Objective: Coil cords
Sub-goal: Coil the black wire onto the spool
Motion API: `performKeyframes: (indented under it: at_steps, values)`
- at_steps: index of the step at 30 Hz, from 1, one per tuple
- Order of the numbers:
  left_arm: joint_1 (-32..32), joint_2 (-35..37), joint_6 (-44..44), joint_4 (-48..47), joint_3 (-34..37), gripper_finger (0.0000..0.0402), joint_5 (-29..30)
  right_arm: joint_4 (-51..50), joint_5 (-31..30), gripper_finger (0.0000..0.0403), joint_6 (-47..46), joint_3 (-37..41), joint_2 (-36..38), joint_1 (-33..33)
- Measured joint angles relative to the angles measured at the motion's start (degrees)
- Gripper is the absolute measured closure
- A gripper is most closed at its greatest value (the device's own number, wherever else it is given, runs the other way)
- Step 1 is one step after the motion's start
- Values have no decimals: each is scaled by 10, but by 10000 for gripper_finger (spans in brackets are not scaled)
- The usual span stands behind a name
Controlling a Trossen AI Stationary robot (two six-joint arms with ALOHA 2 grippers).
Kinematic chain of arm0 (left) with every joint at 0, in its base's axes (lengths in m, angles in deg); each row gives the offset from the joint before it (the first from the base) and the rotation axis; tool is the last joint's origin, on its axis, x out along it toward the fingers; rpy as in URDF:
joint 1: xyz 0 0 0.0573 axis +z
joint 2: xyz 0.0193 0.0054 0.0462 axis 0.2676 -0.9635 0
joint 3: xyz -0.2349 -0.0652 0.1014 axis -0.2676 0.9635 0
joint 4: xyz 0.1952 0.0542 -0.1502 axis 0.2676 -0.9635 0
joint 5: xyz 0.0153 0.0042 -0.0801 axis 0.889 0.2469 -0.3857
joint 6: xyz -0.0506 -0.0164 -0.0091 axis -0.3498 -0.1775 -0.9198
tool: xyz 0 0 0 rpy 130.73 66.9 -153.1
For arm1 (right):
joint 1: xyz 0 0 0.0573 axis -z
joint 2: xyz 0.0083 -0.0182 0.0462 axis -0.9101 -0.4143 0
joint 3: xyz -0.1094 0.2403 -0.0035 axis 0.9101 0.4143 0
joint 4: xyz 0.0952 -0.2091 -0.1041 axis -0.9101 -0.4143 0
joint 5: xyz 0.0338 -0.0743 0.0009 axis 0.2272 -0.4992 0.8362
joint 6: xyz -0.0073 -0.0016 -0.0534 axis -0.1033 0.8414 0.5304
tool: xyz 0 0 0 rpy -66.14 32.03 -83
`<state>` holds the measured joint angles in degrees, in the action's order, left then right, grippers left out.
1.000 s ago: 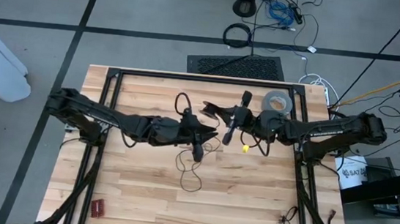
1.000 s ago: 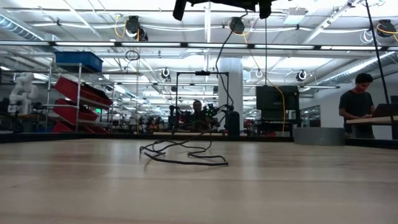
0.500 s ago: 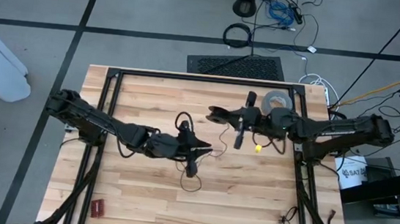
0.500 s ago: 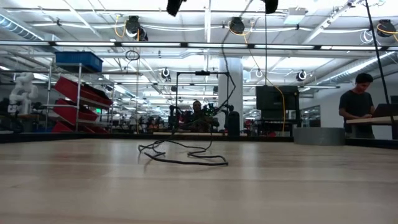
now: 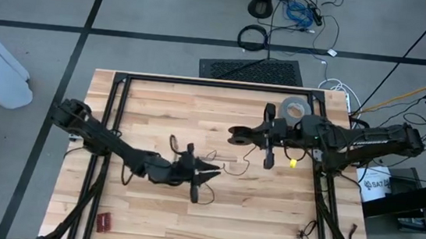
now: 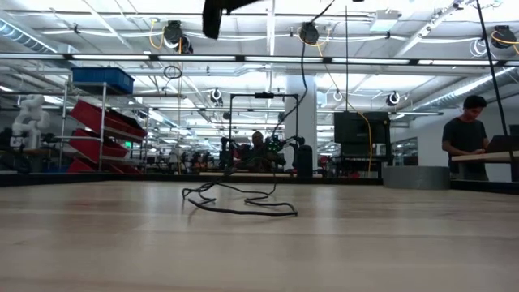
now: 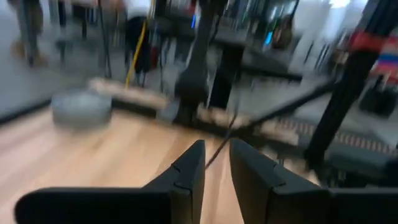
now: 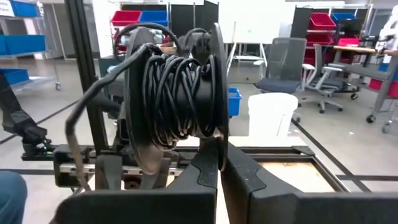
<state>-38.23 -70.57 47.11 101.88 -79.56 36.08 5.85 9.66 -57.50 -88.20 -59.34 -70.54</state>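
Clearly the coiling is only partly done. On the right arm a spool (image 8: 177,99) already carries many turns of the cord (image 8: 171,93), and the right gripper (image 5: 267,161) has its fingers pressed together at the spool's rim. A loose tangle of the cord lies on the counter (image 5: 159,106) near the middle. The left gripper (image 7: 216,163) has its fingers almost together, with the thin wire hanging free beyond them, so I judge it does not guide the cord. The rest must be wound.
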Motion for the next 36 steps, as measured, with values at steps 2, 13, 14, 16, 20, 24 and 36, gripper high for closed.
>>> performKeyframes:
  at_steps: [2,13,14,16,20,24,36]
  values:
    - [-2,-20,48,82,4,321,0,0,4,403,0,0,3,0]
    - [75,-91,99,113,-79,321,-101,1,10,403,0,0,5,0]
    - [78,-97,99,105,-88,321,-118,1,10,403,0,0,5,0]
    - [82,-103,99,103,-95,321,-141,0,10,403,0,0,5,0]
    - [88,-107,79,105,-103,308,-226,-6,10,403,0,0,5,0]
    - [88,-103,55,100,-103,256,-262,-10,10,403,0,0,5,0]
    - [78,-122,66,5,-135,164,-182,-12,9,403,0,0,5,0]
